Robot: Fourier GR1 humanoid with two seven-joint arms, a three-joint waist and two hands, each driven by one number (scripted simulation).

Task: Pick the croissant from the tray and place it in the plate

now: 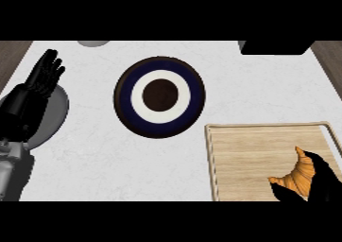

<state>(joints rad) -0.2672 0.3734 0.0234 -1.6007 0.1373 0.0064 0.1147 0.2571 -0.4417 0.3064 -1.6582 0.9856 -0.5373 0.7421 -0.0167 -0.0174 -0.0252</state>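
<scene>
Right hand (326, 182), black and matt, showed at the lower right edge of the view, its fingers and thumb curled about the golden-brown crescent croissant (297, 176). The croissant's ridged, flaky crust tapered to a point directed away from the robot. It was over the near right part of the pale wooden rectangular tray (251, 151); whether it touched the wood could not be told. The tray had a fine straight grain and a raised, rounded rim.

The round glossy plate (191, 97) lay beyond and to the left of the tray, apart from it. It had a dark outer rim, a navy band, a white ring and a dark brown centre.

The left hand (43, 78), on its grey forearm, rested open at the left edge with its fingers straight.

The white, faintly veined counter top (97, 160) carried both wares. Brown wood-grained strips (6, 61) flanked it on either side. A black blocky object (275, 46) and a small grey rounded shape (94, 43) sat at its far edge, both cut off by the view.
</scene>
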